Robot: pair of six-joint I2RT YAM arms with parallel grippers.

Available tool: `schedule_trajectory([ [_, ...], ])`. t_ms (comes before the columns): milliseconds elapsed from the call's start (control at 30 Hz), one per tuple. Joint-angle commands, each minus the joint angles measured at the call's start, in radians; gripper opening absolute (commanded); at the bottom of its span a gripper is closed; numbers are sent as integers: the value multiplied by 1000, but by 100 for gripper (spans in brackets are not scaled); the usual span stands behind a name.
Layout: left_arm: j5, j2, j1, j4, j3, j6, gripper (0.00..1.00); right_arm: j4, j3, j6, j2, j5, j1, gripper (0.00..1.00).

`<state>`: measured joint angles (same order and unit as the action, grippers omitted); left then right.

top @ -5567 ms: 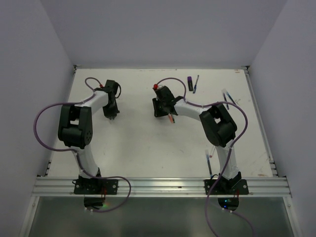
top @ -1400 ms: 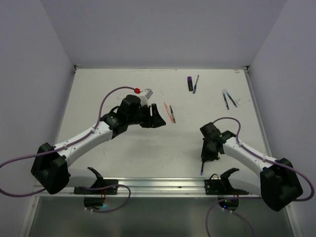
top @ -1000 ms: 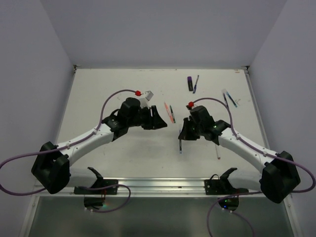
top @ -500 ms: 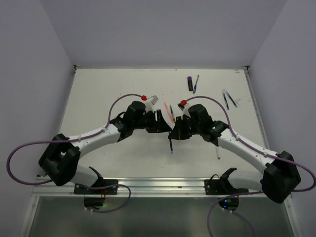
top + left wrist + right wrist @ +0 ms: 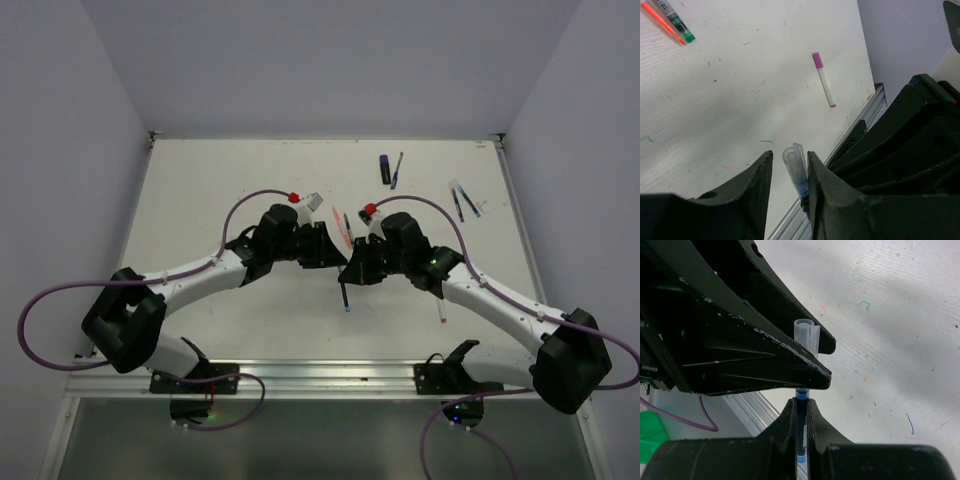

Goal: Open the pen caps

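My right gripper (image 5: 351, 273) is shut on the barrel of a blue pen (image 5: 801, 435) and holds it off the table, its lower end showing in the top view. The pen's clear cap (image 5: 794, 165) points up between the fingers of my left gripper (image 5: 789, 155). That gripper is open: the cap rests against its right finger, with a gap to the left one. In the right wrist view the cap (image 5: 806, 337) sticks out past the left gripper's dark fingers (image 5: 765, 360). The two grippers meet at mid-table, with the left gripper (image 5: 333, 254) just above the right.
A pink-red pen (image 5: 340, 228) and a green-tipped pen (image 5: 348, 224) lie just behind the grippers. A white pen with a pink cap (image 5: 441, 312) lies front right. A purple marker (image 5: 385, 168), a blue pen (image 5: 397, 170) and more pens (image 5: 463, 200) lie at the back.
My right arm lifted the blue pen from the front right and carried it left to mid-table. My left gripper moved right until its fingers stood around the cap.
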<state>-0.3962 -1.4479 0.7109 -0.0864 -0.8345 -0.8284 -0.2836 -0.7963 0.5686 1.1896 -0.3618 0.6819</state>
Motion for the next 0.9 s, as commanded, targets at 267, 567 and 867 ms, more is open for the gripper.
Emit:
schedule_trajectory([
  [267,23,7,9,-7,-37,-20,0,61,-15,7,-2,-25,13,11],
  [567,62,40,9,20,-46,-103,0,89,-12,11,41,-8,25,0],
  [867,191,-75,-91,281,-328,-55,0,-80,5,-19,45,283,183,0],
])
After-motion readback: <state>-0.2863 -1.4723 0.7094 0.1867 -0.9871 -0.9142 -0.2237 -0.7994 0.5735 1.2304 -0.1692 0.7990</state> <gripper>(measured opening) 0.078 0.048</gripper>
